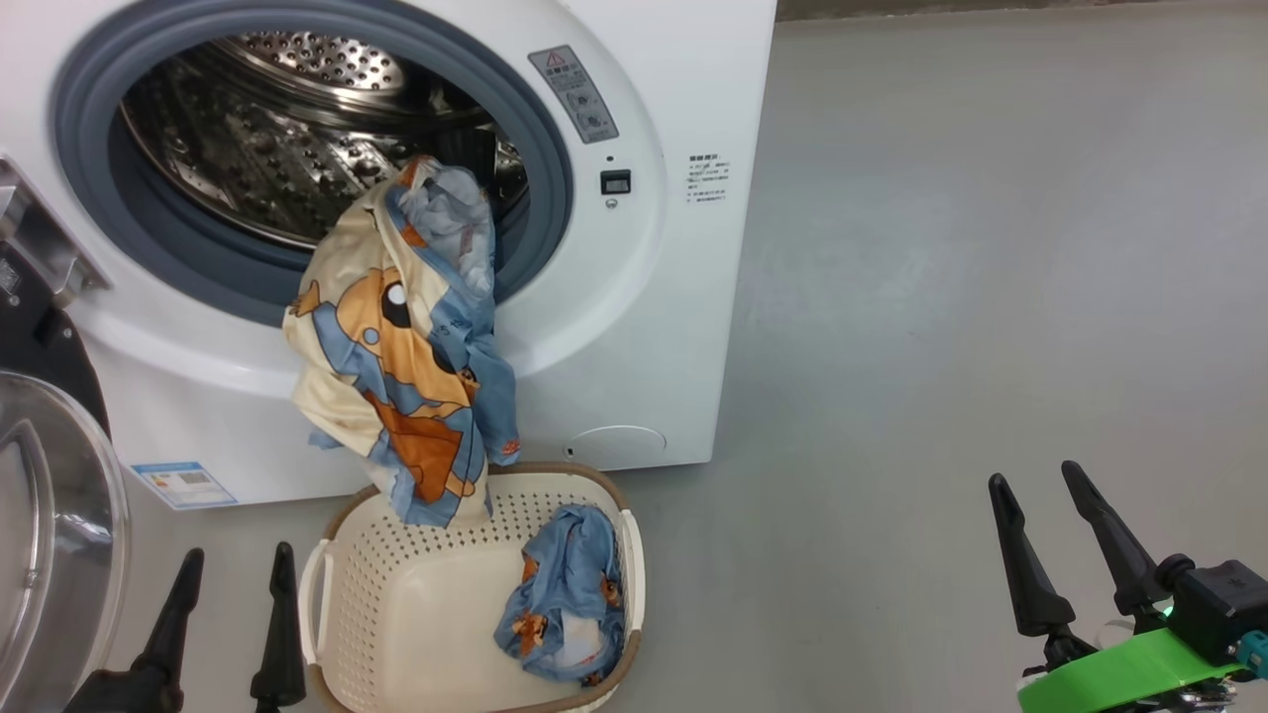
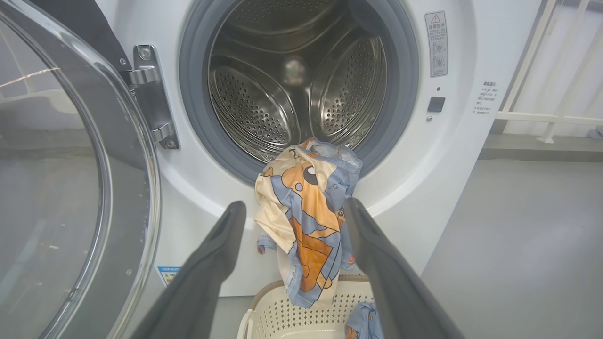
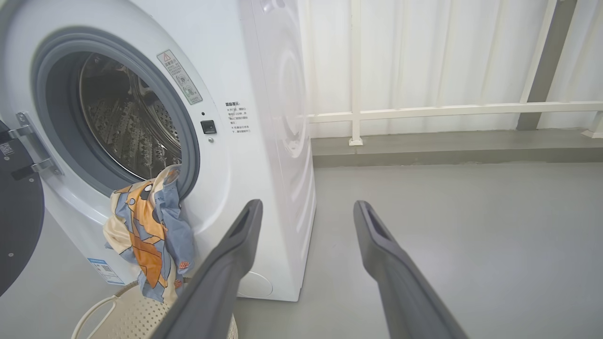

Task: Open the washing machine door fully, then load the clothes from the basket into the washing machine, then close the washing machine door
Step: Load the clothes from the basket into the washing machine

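- The left gripper (image 1: 239, 551) stands with its two dark fingers spread wide and nothing between them. The right gripper (image 1: 1033, 473) is spread and empty as well.
- The clothes (image 1: 436, 396) number two pieces, both light blue with orange-brown cartoon animals and cream-white parts.
- The larger garment (image 1: 376, 327) lies straight ahead of the left gripper, draped over the lower lip of the grey rubber ring (image 1: 540, 158). Its top is bunched just inside the steel drum (image 1: 287, 119). The rest hangs down the front of the white washing machine (image 1: 644, 327), and its bottom end dips into the basket (image 1: 416, 634).
- The smaller piece (image 1: 565, 604) lies crumpled in the basket, on the side nearer the right gripper.
- The one basket, cream-white and perforated with a brown rim, sits on the floor (image 1: 941, 297) just right of the left gripper and well left of the right gripper.
- The one washing machine door (image 1: 50, 515), black with a clear bowl window, stands swung open on the left gripper's left.
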Motion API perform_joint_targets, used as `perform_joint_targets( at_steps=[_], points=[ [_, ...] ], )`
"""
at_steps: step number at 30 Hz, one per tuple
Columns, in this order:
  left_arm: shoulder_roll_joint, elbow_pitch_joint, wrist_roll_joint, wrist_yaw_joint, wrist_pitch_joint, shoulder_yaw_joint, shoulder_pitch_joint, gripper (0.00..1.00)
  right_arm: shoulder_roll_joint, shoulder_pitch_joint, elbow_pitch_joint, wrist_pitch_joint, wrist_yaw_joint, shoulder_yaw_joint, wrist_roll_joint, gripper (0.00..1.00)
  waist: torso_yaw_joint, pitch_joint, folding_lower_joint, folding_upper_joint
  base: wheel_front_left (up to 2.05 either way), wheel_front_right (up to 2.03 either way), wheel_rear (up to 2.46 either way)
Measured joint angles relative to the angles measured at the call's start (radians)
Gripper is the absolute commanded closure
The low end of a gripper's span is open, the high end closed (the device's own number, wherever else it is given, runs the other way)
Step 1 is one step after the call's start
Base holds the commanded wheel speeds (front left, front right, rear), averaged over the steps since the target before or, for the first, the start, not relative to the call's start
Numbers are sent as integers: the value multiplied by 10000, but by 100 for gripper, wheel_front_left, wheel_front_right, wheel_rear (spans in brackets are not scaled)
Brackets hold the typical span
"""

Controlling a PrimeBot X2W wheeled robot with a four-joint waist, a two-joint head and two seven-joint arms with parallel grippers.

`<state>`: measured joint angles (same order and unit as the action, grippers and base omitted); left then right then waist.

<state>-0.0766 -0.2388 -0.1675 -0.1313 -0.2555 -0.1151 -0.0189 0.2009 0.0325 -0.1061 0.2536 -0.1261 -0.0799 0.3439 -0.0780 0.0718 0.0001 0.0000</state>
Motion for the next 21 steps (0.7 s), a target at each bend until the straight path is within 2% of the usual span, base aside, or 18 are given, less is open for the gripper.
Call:
perform_joint_targets(
  at_steps=[10,21],
  points=[
    [25,-272,-311,0,0,36,-26,0,6,-10,56,0,0,-104,-2,0,-97,298,0,0,0,0,0],
    [-46,-1858,-456,0,2,295,-1367,0,-82,-661,109,0,0,-146,-10,0,-293,1209,0,0,0,0,0]
  ],
)
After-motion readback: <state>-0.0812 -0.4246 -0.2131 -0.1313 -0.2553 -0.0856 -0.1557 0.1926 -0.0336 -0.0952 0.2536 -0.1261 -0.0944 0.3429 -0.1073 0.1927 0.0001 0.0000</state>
